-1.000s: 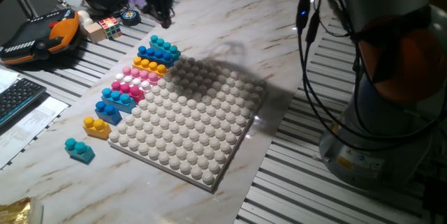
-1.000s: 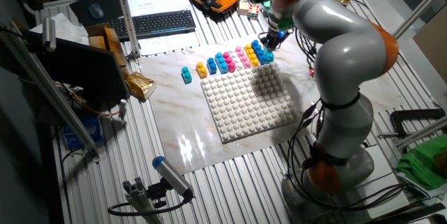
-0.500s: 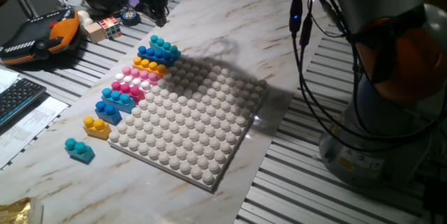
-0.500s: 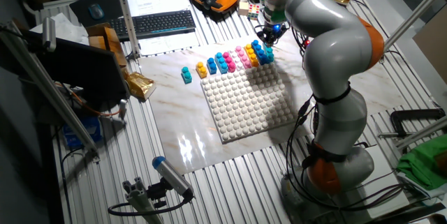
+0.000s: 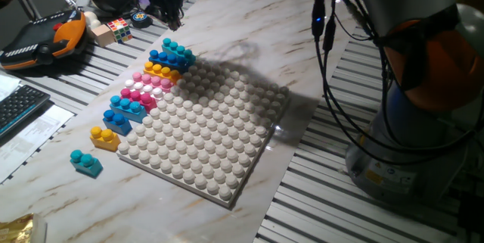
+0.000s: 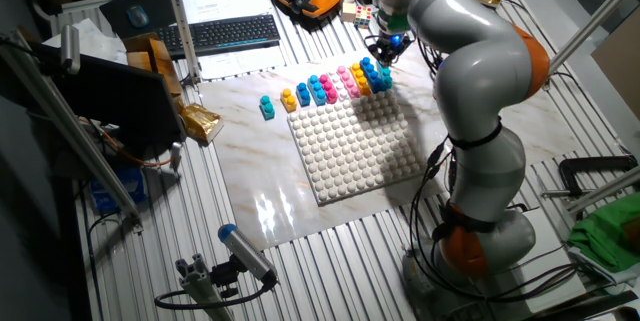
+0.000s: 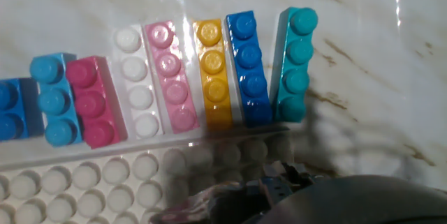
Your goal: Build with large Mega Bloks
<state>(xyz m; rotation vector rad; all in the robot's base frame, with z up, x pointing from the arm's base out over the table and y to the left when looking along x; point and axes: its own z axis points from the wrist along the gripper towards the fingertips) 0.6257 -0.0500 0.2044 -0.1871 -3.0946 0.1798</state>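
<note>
Eight bricks show in the hand view, side by side along the white baseplate's (image 7: 84,182) edge, long axes at right angles to it: teal brick (image 7: 295,67), dark blue brick (image 7: 248,67), yellow brick (image 7: 211,70), light pink brick (image 7: 171,74), white brick (image 7: 136,81), magenta brick (image 7: 94,102), light blue brick (image 7: 54,98) and blue brick. In one fixed view, a lone teal brick (image 5: 86,163) and a small yellow brick (image 5: 104,138) sit apart on the marble table (image 5: 249,23). The gripper (image 5: 172,17) hangs above the row's teal end; whether its jaws are apart or closed cannot be told.
</note>
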